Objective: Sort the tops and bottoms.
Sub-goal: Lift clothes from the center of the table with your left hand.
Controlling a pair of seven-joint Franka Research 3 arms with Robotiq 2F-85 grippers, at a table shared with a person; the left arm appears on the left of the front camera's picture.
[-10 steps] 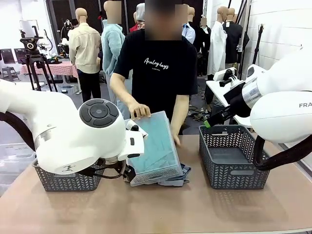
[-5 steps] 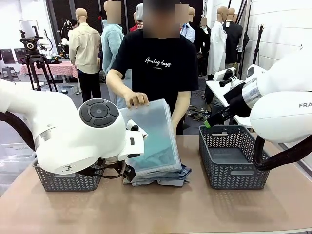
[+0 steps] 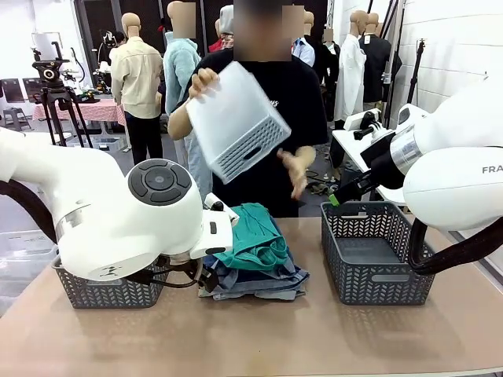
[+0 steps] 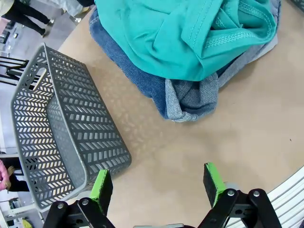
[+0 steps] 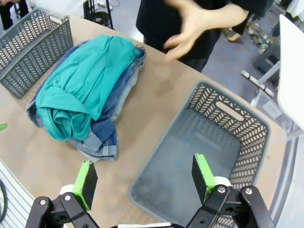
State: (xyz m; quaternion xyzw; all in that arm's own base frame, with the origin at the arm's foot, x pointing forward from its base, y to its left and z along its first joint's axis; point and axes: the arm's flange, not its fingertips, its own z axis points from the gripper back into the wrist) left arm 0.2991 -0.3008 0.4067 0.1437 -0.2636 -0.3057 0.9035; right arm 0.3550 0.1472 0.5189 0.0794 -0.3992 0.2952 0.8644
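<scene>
Either side of the clothes heap (image 3: 255, 267), teal top (image 4: 180, 33) over denim shorts (image 4: 190, 97), I read left gripper (image 4: 156, 183) and right gripper (image 5: 142, 178) spread empty, presumably waiting while a person's white bin (image 3: 236, 122) hangs above.

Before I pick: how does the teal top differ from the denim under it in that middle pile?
The teal top lies uppermost, while the denim shorts sit beneath it. The teal top is loosely crumpled; the denim shorts look flatter and folded, with a rolled cuff showing. The teal top is smooth green fabric, and the denim shorts are coarser blue cloth. Both rest in one pile on the table.
</scene>
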